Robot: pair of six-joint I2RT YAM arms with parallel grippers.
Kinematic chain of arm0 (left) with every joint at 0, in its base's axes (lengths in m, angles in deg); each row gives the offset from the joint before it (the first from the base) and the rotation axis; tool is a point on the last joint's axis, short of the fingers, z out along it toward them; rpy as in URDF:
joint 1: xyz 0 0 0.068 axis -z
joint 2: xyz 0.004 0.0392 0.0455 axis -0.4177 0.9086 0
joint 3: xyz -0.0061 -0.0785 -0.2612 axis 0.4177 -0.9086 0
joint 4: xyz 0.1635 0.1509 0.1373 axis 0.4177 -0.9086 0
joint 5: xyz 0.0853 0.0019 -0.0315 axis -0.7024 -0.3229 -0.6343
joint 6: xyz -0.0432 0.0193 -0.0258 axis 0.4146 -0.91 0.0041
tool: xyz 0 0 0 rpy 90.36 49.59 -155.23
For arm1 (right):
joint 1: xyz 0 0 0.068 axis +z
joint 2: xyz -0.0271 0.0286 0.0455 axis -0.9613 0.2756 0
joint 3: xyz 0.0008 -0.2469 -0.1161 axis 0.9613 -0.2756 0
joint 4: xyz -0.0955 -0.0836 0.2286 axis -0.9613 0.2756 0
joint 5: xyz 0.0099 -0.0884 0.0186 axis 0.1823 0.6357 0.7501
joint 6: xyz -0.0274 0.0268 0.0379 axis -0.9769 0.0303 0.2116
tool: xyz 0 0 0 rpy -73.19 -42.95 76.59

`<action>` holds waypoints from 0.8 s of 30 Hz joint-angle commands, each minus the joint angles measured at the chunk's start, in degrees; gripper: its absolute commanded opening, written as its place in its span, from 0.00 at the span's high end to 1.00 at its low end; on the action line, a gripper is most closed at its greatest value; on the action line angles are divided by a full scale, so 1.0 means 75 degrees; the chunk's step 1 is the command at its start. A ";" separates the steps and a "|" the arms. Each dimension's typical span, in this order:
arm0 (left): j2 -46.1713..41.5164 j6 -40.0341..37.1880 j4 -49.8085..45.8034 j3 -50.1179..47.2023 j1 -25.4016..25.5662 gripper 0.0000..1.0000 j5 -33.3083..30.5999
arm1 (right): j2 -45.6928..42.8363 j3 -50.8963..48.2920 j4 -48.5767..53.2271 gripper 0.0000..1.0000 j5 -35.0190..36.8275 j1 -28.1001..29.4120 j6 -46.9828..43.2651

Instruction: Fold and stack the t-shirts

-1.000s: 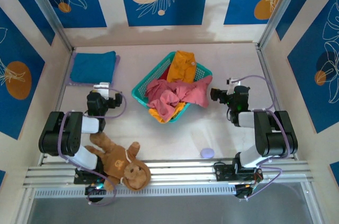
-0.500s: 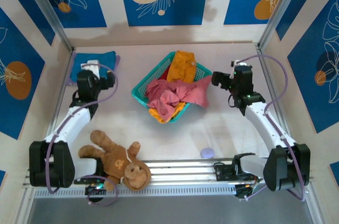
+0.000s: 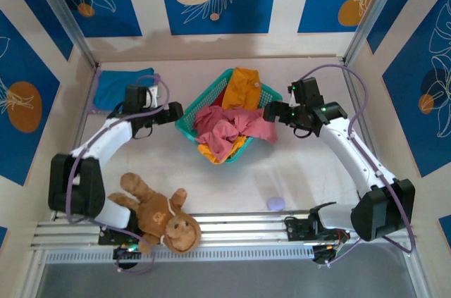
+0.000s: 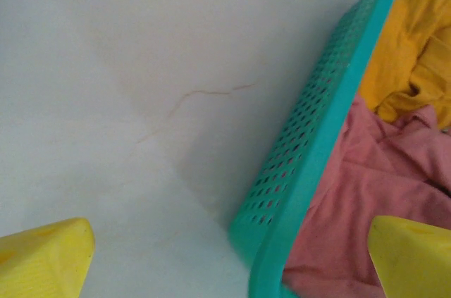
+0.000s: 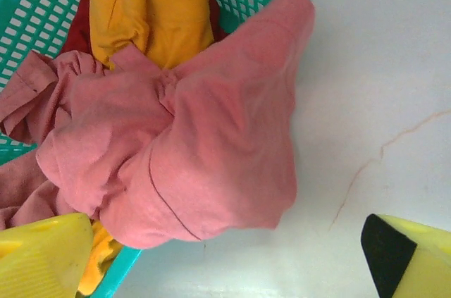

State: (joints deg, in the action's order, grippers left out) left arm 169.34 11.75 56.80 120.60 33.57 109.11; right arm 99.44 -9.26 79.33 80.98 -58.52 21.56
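Left hand (image 3: pixel 171 110) and right hand (image 3: pixel 272 110) have swung to the mid-frame basket (image 3: pixel 273 92), both spread wide; next probably means pinching the pink shirt (image 3: pixel 238 126).

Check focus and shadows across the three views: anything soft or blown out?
Top external: sharp, evenly lit, no glare. Left wrist: left fingertips blurred, teal mesh basket fairly sharp, casting a faint shadow on the table. Right wrist: right fingertips soft, salmon-pink t-shirt in focus, nothing blown out.
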 commanded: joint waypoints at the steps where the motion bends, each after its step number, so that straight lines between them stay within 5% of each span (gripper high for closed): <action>1: 0.0877 -0.0142 -0.0412 0.1007 0.0102 0.01 0.1852 | -0.0017 0.0385 0.0745 0.01 -0.0631 -0.0408 0.0194; 4: 0.1317 0.0038 -0.0052 0.1186 0.0347 0.01 0.2604 | -0.0189 0.0365 0.0868 0.01 -0.0840 -0.0644 0.0112; 13: 0.1761 0.1069 0.1511 0.0839 0.1224 0.01 0.2696 | -0.0735 0.0349 0.1059 0.01 -0.1143 -0.1398 -0.0075; 24: 0.3218 0.3273 0.3603 0.1505 0.3330 0.01 0.1752 | -0.0522 0.0299 0.1170 0.01 -0.1033 -0.1545 0.0657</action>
State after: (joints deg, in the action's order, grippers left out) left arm 189.99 29.08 76.32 129.54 54.10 122.86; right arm 95.11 -7.67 86.50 73.90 -69.58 23.46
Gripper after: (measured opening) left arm 0.992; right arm 0.991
